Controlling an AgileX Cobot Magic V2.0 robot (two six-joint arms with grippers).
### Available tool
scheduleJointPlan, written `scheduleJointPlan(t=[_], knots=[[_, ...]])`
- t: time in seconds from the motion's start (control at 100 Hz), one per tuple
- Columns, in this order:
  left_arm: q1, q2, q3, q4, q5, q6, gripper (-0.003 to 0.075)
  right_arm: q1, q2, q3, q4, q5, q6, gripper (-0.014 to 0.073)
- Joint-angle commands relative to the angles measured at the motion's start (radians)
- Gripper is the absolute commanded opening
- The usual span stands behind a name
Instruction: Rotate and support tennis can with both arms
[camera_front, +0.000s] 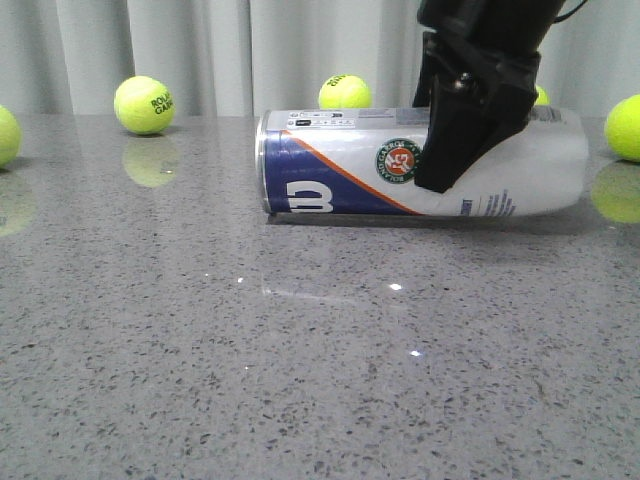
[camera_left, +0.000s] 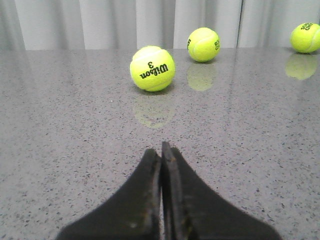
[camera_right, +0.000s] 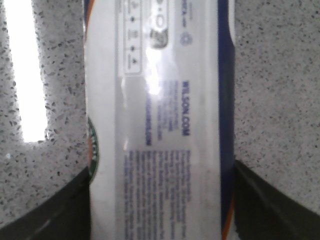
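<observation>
Tennis can (camera_front: 420, 162) on its side, right gripper (camera_front: 450, 165) straddling it.

You see the can lying flat on the grey table (camera_front: 300, 350), metal rim pointing left, and the right fingers (camera_right: 50, 212) spread either side of its middle, well placed for rotating it. Whether they press it yet, you cannot tell. Your left gripper (camera_left: 161, 155) waits pressed together and empty near loose tennis balls (camera_left: 152, 68).
</observation>
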Motion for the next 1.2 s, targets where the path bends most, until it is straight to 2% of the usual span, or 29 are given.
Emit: scheduleJointPlan(t=[0.0,0.08,0.13,0.25,0.32,0.53,0.78,0.83,0.9,0.99,1.02,1.09,1.19], knots=[[0.001,-0.034,0.042,-0.008,-0.073,0.000,-0.0019,0.001,-0.030,-0.034,0.020,-0.034,-0.027,0.0321],[0.001,-0.034,0.042,-0.008,-0.073,0.000,-0.0018,0.001,-0.029,-0.034,0.020,-0.038,-0.027,0.0343],[0.001,-0.034,0.042,-0.008,-0.073,0.000,-0.0018,0.001,-0.029,-0.034,0.020,-0.040,-0.027,0.0391],[0.001,-0.034,0.042,-0.008,-0.073,0.000,-0.0018,0.002,-0.029,-0.034,0.020,-0.048,-0.027,0.0589],[0.001,-0.034,0.042,-0.008,-0.073,0.000,-0.0018,0.002,-0.029,-0.034,0.020,-0.050,-0.027,0.0666],[0.001,-0.034,0.042,-0.008,-0.073,0.000,-0.0018,0.002,-0.049,-0.040,0.020,-0.041,-0.027,0.0643],[0.001,-0.034,0.042,-0.008,-0.073,0.000,-0.0018,0.002,-0.163,-0.040,0.020,0.002,-0.014,0.0638],[0.001,-0.034,0.042,-0.008,-0.073,0.000,-0.0018,0.002,-0.188,-0.039,0.020,0.012,0.024,0.0603],[0.001,-0.034,0.042,-0.008,-0.073,0.000,-0.0018,0.002,-0.218,-0.039,0.020,0.020,0.116,0.0474],[0.001,-0.034,0.042,-0.008,-0.073,0.000,-0.0019,0.002,-0.246,-0.039,0.020,0.046,0.241,0.0206],[0.001,-0.034,0.042,-0.008,-0.073,0.000,-0.0018,0.002,-0.254,-0.039,0.020,0.055,0.262,0.0102],[0.001,-0.034,0.042,-0.008,-0.073,0.000,-0.0018,0.002,-0.267,-0.039,0.020,0.084,0.285,-0.0072],[0.001,-0.034,0.042,-0.008,-0.073,0.000,-0.0018,0.002,-0.280,-0.037,0.020,0.092,0.421,-0.0062]])
